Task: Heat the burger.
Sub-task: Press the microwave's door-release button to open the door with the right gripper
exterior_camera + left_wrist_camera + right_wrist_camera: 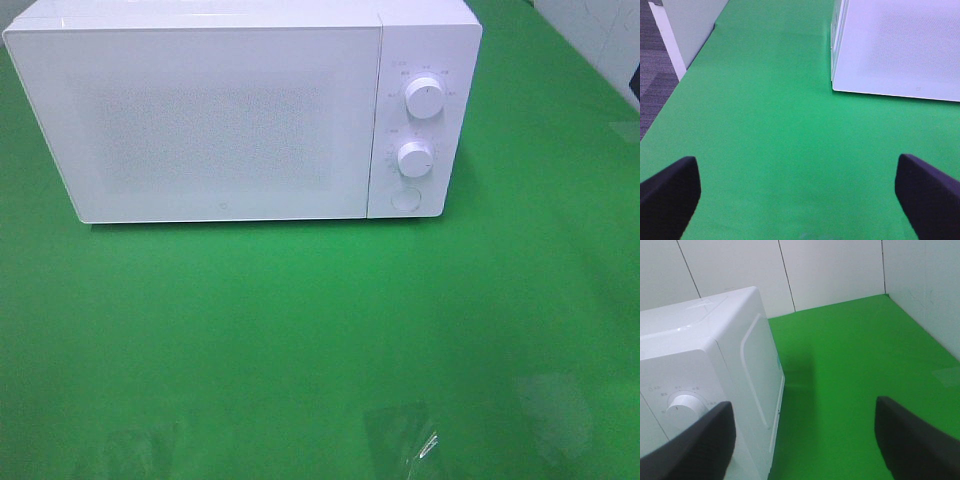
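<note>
Between the left jaws: bare green table (790, 150), nothing gripped. The left gripper (796, 167) is spread to its widest, with its dark fingers (667, 195) at the two edges of the wrist view, above the surface.

Ahead of the left jaws, to one side: the lower front corner of a white microwave (900, 45), standing on the table. To the other side: the table edge, then grey floor (652, 80) and a pale cabinet (690, 25) past it.

Between the right jaws: the same green surface, nothing gripped. The right gripper (804, 407) is set wide apart, with its dark fingers (912, 440) low in the wrist view.

Beside the right jaws: the microwave's control end, close by one finger, which covers part of the upper dial (685, 405). Whether finger and casing touch cannot be told.

Beyond the right jaws: open table running to white wall panels (830, 270), which close off the far end and one side.

Overhead view, only a dark sliver of the right gripper showing, at the right edge:
- The microwave is set toward the back of the table.
- Its dotted door (200, 120) is shut flush and blocks sight of the inside.
- On the control end, the upper dial sits over the lower dial (415, 157), with a round button (404, 198) beneath.
- A small shiny patch (428, 445) lies near the table's front edge; what it is cannot be told.

Burger: in none of the three views. Whether it sits behind the shut door cannot be told.
</note>
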Robot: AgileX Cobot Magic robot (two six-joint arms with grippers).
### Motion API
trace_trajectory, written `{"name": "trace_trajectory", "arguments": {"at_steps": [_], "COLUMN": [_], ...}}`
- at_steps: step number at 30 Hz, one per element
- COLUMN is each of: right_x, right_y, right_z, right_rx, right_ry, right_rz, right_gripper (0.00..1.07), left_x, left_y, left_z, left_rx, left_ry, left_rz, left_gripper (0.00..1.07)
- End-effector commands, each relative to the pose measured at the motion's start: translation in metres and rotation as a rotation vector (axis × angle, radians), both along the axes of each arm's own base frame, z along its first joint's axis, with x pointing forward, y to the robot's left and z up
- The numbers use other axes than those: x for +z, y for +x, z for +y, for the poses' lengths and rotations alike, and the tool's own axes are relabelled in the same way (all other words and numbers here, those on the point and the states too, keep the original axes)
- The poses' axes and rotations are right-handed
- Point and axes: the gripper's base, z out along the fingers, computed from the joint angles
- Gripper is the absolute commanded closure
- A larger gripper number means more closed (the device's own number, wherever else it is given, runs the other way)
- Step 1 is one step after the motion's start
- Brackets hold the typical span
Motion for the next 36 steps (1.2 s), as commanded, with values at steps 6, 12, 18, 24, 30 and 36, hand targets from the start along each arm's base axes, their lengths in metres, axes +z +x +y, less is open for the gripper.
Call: {"name": "trace_trajectory", "arguments": {"at_steps": [6,12,18,24,30,36], "right_x": [-0.018,-0.034,-0.048,-0.061,-0.07,-0.085], "right_y": [0.012,0.016,0.018,0.015,0.014,0.012], "right_z": [-0.004,0.023,0.052,0.08,0.092,0.103], "right_rx": [-0.068,-0.024,0.054,0.153,0.189,0.176], "right_ry": [0.082,0.225,0.414,0.642,0.736,1.038], "right_rz": [-0.029,-0.024,0.018,0.087,0.123,0.254], "right_gripper": [0.37,0.37,0.37,0.4,0.43,0.49], "left_x": [0.001,0.001,0.001,0.001,0.001,0.001], "left_y": [-0.001,-0.001,-0.001,-0.001,-0.001,-0.001], "left_z": [0.0,0.0,0.0,0.0,0.0,0.0], "left_rx": [0.002,0.002,0.002,0.002,0.002,0.002], "left_ry": [-0.004,-0.004,-0.004,-0.004,-0.004,-0.004], "left_rz": [-0.019,-0.019,-0.019,-0.019,-0.019,-0.019], "left_gripper": [0.06,0.06,0.06,0.06,0.06,0.06]}}
